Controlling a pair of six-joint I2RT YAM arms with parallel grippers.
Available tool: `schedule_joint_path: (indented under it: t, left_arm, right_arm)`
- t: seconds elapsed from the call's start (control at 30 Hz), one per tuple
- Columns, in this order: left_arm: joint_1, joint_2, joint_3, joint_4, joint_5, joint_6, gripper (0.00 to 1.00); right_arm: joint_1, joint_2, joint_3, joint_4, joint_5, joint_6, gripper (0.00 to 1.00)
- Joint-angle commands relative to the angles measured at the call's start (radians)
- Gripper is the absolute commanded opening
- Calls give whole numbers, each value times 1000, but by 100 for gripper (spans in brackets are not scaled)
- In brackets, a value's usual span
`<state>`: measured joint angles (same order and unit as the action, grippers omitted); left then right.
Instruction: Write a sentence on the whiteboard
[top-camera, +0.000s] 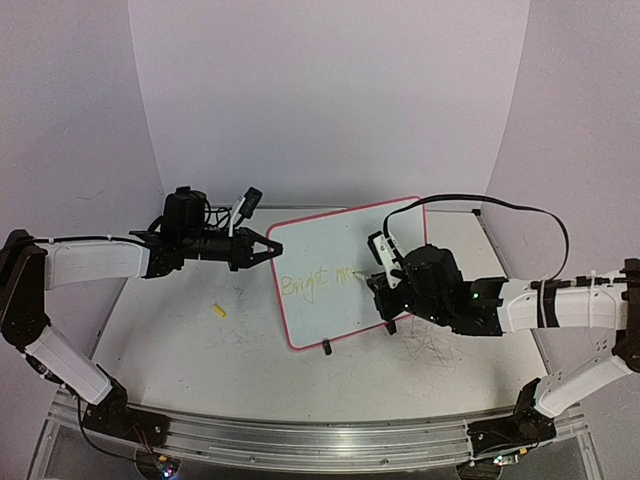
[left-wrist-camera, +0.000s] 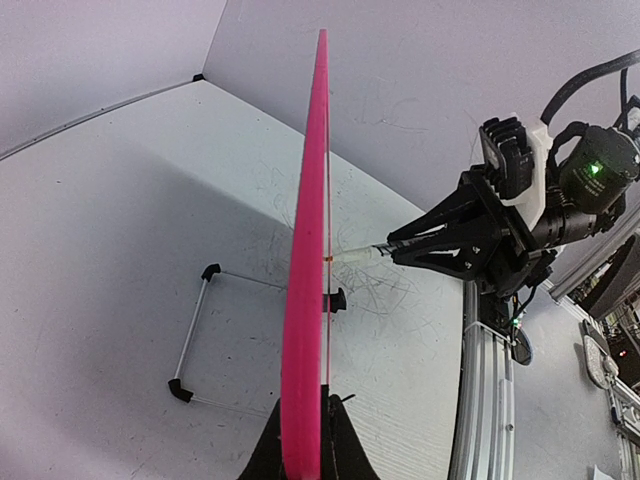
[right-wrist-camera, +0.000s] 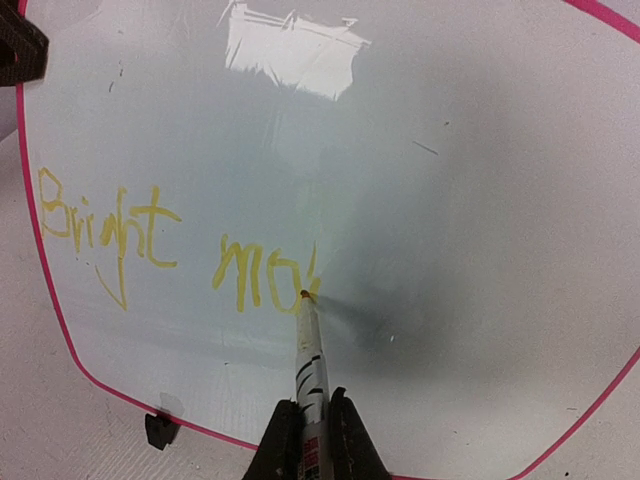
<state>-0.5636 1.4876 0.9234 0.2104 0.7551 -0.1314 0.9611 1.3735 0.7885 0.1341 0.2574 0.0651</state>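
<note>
Judged: whiteboard (top-camera: 330, 240) thin, stiff, light, slick; left gripper (top-camera: 274, 250) pinching rim between fingertips; right gripper (right-wrist-camera: 310, 432) clamped on marker (right-wrist-camera: 308, 345), tip touching sentence (right-wrist-camera: 240, 280).

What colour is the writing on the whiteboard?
The writing is yellow, clearest in the right wrist view.

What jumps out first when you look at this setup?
The yellow writing, "Bright mo" so far, stands out on the whiteboard mid-table. The right gripper holds a marker with its tip on the board, while the left gripper clamps the board's pink rim.
</note>
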Motion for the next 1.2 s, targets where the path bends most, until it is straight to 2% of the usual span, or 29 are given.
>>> schedule_joint_path:
  t: [0.0, 0.37, 1.17]
  left_arm:
    - [-7, 10, -2, -63, -56, 130, 0]
    - [-7, 11, -2, -63, -55, 130, 0]
    - [-7, 16, 0, -62, -55, 130, 0]
  right_arm:
    - [-7, 12, 53, 50, 55, -13, 0]
    - [-8, 0, 44, 45, 91, 2, 0]
    - [-6, -20, -32, -10, 38, 60, 0]
